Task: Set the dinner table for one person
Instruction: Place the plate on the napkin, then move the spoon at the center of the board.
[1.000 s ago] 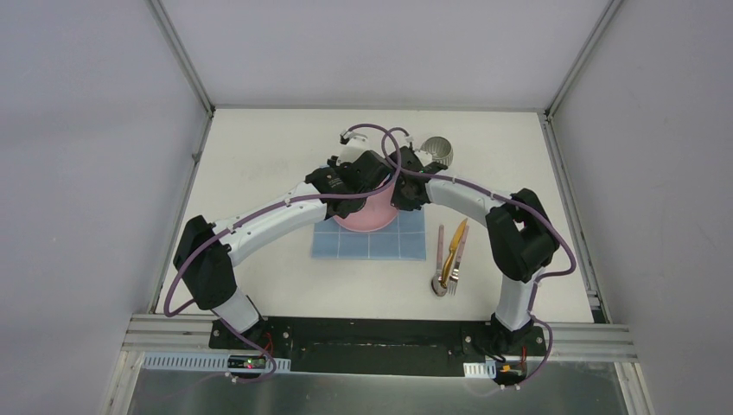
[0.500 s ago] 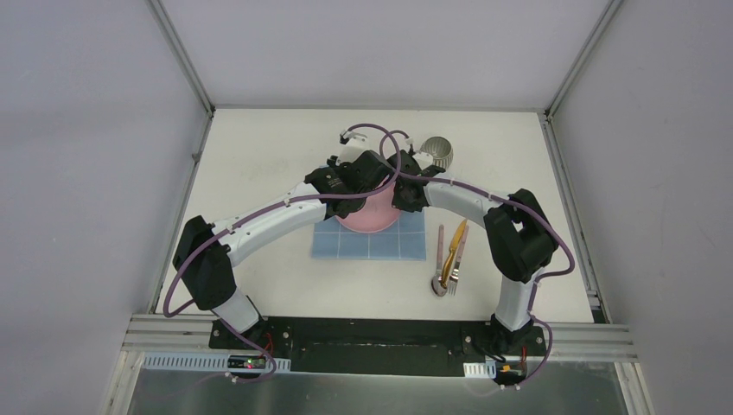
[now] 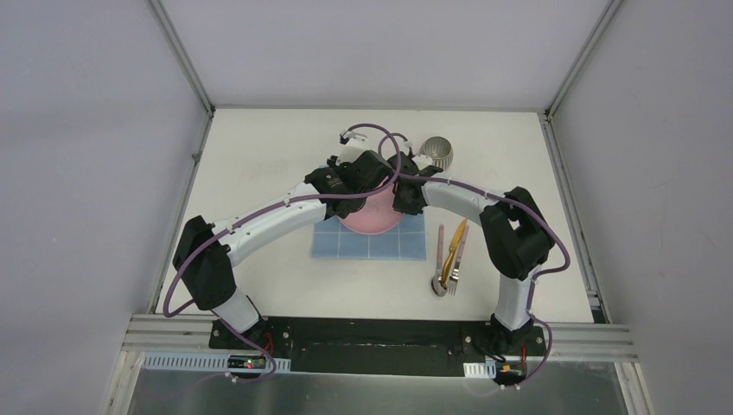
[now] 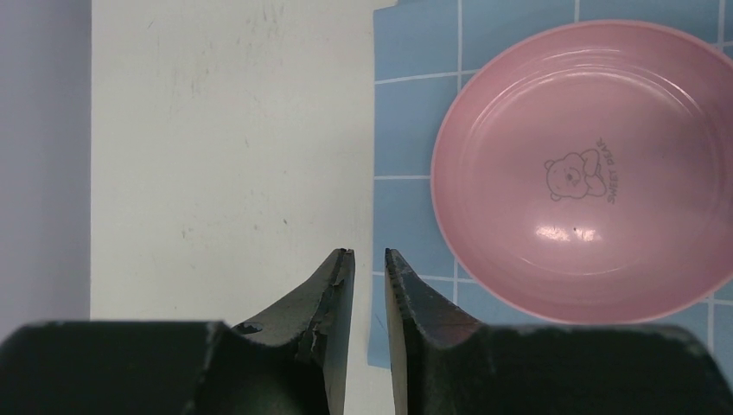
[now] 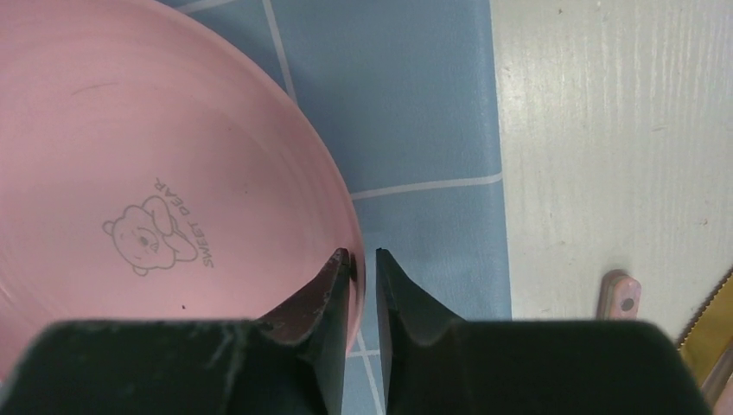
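The rim of the plate (image 5: 130,130) is straddled by the right gripper (image 5: 361,252), narrowly parted; beside the plate, the left gripper (image 4: 369,252) is seen narrow and empty.

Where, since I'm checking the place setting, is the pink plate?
In the top view, the pink plate sits on the blue grid cloth mid-table, left of the cutlery.

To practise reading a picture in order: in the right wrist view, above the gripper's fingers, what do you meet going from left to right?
pink plate → light-blue grid cloth → off-white tabletop → pink utensil handle → gold serrated blade at the right edge.
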Available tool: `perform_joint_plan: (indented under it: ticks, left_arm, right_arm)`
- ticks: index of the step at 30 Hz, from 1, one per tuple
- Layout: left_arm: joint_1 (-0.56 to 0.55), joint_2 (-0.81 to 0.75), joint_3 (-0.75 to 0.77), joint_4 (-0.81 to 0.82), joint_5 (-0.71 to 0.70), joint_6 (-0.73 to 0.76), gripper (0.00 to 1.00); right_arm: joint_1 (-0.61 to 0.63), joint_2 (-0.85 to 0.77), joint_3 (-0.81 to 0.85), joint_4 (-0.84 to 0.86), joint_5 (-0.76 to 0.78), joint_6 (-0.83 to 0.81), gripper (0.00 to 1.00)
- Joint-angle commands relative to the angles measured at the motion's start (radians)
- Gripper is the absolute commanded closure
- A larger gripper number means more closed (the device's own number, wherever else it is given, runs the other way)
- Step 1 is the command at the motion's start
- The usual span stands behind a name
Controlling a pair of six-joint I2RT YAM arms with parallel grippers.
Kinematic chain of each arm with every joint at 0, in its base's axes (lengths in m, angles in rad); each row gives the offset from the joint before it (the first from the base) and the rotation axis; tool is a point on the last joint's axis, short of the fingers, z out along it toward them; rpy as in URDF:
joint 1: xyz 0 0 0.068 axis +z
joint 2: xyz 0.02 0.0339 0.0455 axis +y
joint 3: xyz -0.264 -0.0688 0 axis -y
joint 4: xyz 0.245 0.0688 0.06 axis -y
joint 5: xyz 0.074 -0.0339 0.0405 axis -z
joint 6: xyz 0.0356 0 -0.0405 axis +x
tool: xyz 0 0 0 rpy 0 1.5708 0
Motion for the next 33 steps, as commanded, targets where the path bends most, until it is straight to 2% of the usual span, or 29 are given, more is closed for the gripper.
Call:
perform_joint_plan:
  ticks: [1, 3, 9, 17, 22, 27, 30, 33]
  left_arm:
    - [-0.005, -0.029, 0.023, -0.005, -0.034, -0.022, 0.78]
    - [-0.006, -0.03, 0.024, -0.004, -0.035, -0.02, 0.78]
    - [-0.005, -0.033, 0.027, -0.009, -0.042, -0.019, 0.77]
    - [-0.006, -0.048, 0.043, -0.034, -0.097, -0.014, 0.75]
    - [-0.003, -0.048, 0.065, -0.058, -0.102, -0.017, 0.66]
    - [-0.004, -0.049, 0.058, -0.059, -0.049, -0.037, 0.67]
    - [-0.003, -0.044, 0.045, -0.059, -0.058, -0.042, 0.67]
    - [-0.004, -0.027, 0.051, -0.059, -0.043, -0.046, 0.68]
  right_arm:
    - [0.003, -0.001, 0.038, -0.026, 0.0, -0.012, 0.77]
    - [0.003, -0.008, 0.044, -0.033, 0.001, -0.014, 0.68]
    - [0.004, -0.054, 0.05, -0.04, 0.02, -0.023, 0.57]
    - [0.004, -0.154, 0.133, -0.123, 0.112, -0.069, 0.56]
    - [0.003, -0.272, 0.12, -0.204, 0.249, -0.095, 0.56]
    - [0.004, -0.371, 0.015, -0.321, 0.331, -0.108, 0.56]
    - [0.005, -0.405, -0.062, -0.39, 0.32, -0.074, 0.56]
    - [0.012, -0.45, -0.175, -0.36, 0.263, -0.029, 0.56]
